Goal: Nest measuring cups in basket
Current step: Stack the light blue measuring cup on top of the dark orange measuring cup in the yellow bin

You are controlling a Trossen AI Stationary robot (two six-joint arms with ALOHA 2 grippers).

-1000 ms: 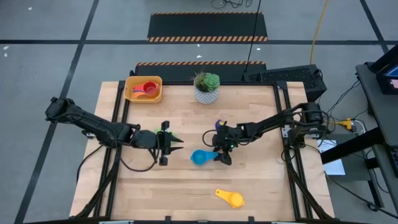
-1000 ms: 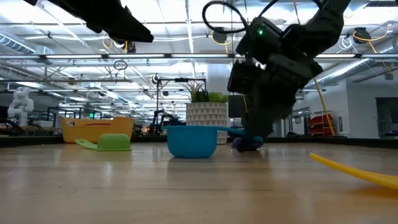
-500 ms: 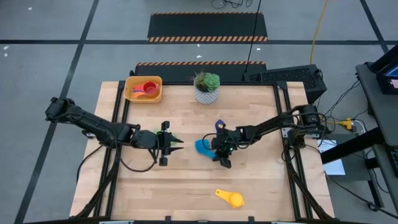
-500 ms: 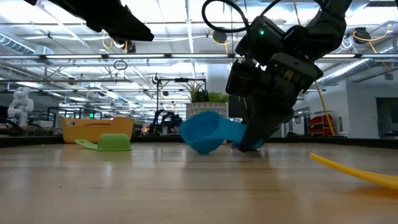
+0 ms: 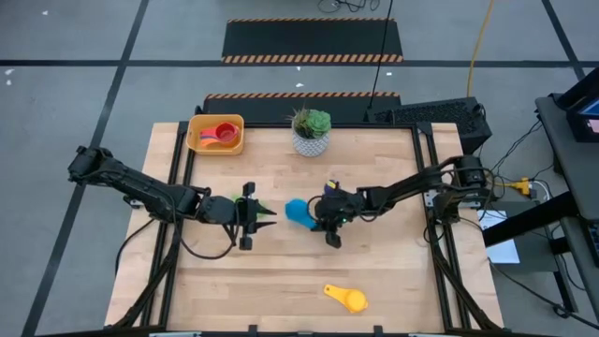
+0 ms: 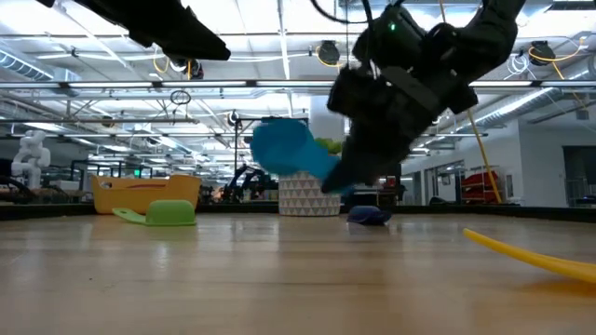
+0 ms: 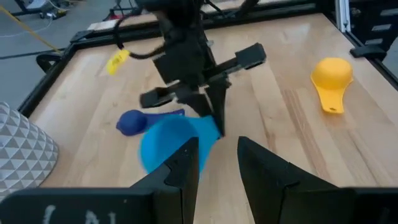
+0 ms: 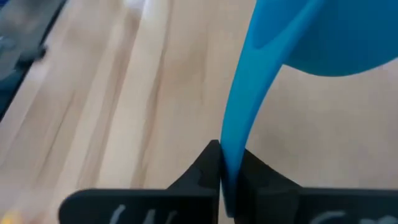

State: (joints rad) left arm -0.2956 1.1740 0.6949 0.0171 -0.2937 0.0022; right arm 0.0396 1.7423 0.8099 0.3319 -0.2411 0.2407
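While the right gripper (image 5: 324,217) is clamped on the handle of the light blue cup (image 5: 298,213), lifted off the table (image 5: 393,271) near its middle, four cups show outside the basket (image 5: 216,133) plus what's in it. Loose: 1 green cup (image 6: 160,213) by the left gripper (image 5: 263,215), fingers a bit apart, nothing held; 1 dark blue cup (image 7: 139,121); 1 yellow cup (image 5: 345,298) near front edge. Basket, back-left corner: 1 red cup (image 5: 226,131), 1 orange cup (image 5: 211,138). 1 potted plant (image 5: 311,131) beside it.

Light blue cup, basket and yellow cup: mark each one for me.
light blue cup (image 6: 282,149), low view, on its bowl, lifted off the table.
basket (image 5: 195,141), high view, on its left wall.
yellow cup (image 5: 354,300), high view, on its bowl.
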